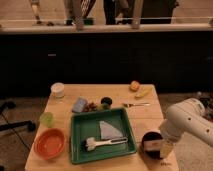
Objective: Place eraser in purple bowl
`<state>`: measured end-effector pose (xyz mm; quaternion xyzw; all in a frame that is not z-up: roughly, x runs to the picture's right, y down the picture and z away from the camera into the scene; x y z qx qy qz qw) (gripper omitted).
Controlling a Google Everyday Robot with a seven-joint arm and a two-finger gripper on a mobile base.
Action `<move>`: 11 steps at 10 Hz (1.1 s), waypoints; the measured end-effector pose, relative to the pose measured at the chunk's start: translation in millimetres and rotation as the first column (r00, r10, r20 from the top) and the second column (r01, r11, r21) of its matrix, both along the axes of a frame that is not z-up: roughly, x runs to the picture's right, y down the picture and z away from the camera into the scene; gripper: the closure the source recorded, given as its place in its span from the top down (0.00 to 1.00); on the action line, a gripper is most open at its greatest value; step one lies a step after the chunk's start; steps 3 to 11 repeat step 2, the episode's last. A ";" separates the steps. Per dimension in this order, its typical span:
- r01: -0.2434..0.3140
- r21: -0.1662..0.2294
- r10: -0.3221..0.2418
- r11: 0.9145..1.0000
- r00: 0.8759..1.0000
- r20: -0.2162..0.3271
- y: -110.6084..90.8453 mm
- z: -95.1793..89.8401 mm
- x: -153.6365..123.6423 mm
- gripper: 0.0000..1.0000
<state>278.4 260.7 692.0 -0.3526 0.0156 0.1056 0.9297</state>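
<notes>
The purple bowl (151, 140), very dark, stands at the table's front right corner, right of the green tray. A small pale block, the eraser (152, 146), shows over the bowl's front part; I cannot tell if it rests inside or is held. My gripper (164, 148) hangs from the white arm (185, 122) at the bowl's right front rim, right beside the eraser.
A green tray (75, 137) holds a brush (104, 143) and a grey cloth (111, 130). An orange bowl (49, 143) is front left. A blue-grey block (79, 105), white cup (58, 90), green cup (46, 119), fork (135, 104) and fruit (134, 85) lie further back.
</notes>
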 end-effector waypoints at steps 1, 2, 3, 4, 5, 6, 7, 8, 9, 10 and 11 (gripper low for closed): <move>0.011 -0.006 -0.011 1.000 1.000 0.023 0.1 0.1 -1.9 0.80; 0.042 -0.012 -0.042 0.999 0.998 0.051 2.2 1.4 -8.4 0.80; 0.042 -0.012 -0.042 0.999 0.998 0.051 2.2 1.4 -8.4 0.80; 0.042 -0.012 -0.042 0.999 0.998 0.051 2.2 1.4 -8.4 0.80; 0.042 -0.012 -0.042 0.999 0.998 0.051 2.2 1.4 -8.4 0.80; 0.042 -0.012 -0.042 0.999 0.998 0.051 2.2 1.4 -8.4 0.80; 0.042 -0.012 -0.042 0.999 0.998 0.051 2.2 1.4 -8.4 0.80; 0.042 -0.012 -0.042 0.999 0.998 0.051 2.2 1.4 -8.4 0.80; 0.042 -0.012 -0.042 0.999 0.998 0.051 2.2 1.4 -8.4 0.80; 0.042 -0.012 -0.042 0.999 0.998 0.051 2.2 1.4 -8.4 0.80; 0.042 -0.012 -0.042 0.999 0.998 0.051 2.2 1.4 -8.4 0.80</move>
